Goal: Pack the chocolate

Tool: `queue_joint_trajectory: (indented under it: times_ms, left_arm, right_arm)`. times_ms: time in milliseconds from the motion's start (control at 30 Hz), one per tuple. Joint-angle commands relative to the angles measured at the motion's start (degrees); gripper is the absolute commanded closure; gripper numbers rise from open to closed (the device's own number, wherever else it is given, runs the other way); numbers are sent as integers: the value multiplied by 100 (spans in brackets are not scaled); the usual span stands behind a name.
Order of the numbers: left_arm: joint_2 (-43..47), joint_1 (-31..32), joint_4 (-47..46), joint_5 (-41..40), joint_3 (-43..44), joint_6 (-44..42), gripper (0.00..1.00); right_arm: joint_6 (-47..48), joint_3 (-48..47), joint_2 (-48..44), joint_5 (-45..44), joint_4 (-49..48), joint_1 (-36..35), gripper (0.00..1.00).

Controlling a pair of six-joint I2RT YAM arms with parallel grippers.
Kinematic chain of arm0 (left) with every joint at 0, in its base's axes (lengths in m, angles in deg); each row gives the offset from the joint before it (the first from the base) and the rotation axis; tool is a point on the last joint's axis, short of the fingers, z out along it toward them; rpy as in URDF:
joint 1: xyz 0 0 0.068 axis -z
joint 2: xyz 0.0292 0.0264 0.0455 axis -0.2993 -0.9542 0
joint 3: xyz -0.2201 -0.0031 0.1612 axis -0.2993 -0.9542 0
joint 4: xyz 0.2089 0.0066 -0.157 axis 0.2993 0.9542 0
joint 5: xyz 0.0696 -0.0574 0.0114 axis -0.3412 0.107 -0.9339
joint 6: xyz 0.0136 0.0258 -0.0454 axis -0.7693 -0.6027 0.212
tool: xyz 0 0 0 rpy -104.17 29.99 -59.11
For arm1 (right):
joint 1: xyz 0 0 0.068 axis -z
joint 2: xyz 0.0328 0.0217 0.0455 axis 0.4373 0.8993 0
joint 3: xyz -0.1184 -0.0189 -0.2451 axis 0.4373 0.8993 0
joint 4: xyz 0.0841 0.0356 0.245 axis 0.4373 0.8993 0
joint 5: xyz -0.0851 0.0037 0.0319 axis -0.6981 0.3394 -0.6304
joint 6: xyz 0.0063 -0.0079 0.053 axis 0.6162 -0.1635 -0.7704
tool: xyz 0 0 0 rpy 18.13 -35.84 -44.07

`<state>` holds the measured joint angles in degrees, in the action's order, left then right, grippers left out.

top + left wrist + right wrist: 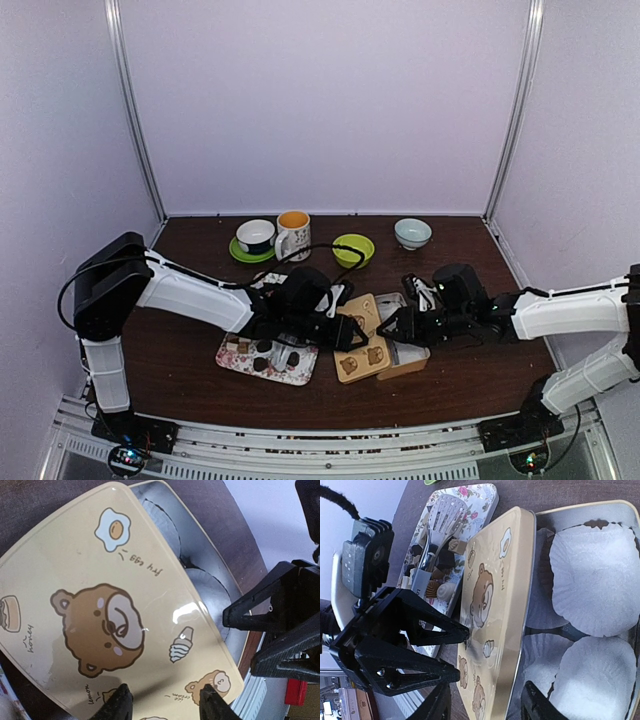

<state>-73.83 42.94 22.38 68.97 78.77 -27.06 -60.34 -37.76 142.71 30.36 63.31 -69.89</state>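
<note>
Left fingers [120, 706] and right fingers [536, 707] spread, empty, flanking tan bear-printed tin lid [490, 605] leaning on silver base [205, 540]. Brown and cream chocolate [445, 560] left of lid, on flowered tray [487, 492]. Probably uncovering; next: lift lid clear.

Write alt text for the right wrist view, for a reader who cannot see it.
A tan bear-print lid partly covers an open tin of white paper cups. The left gripper, open, sits at its edge; behind, a floral tray holds chocolate pieces and metal tongs.

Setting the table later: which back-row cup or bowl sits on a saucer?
The leftmost white cup, alone on a green saucer; the others have none.
</note>
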Motion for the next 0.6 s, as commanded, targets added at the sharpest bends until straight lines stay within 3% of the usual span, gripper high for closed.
queue_joint_trajectory:
  times_ms: [0,300,567]
  left_arm:
    - [85,-37,-62,-41,63,-159,51]
    - [125,-39,20,26,81,-168,51]
    - [369,-37,520,-55,184,-291,51]
  right_arm:
    - [186,-248,96,-284,230,15,52]
    - [26,-300,634,-24,-162,20,57]
    - [-41,-334,693,323,-454,20,86]
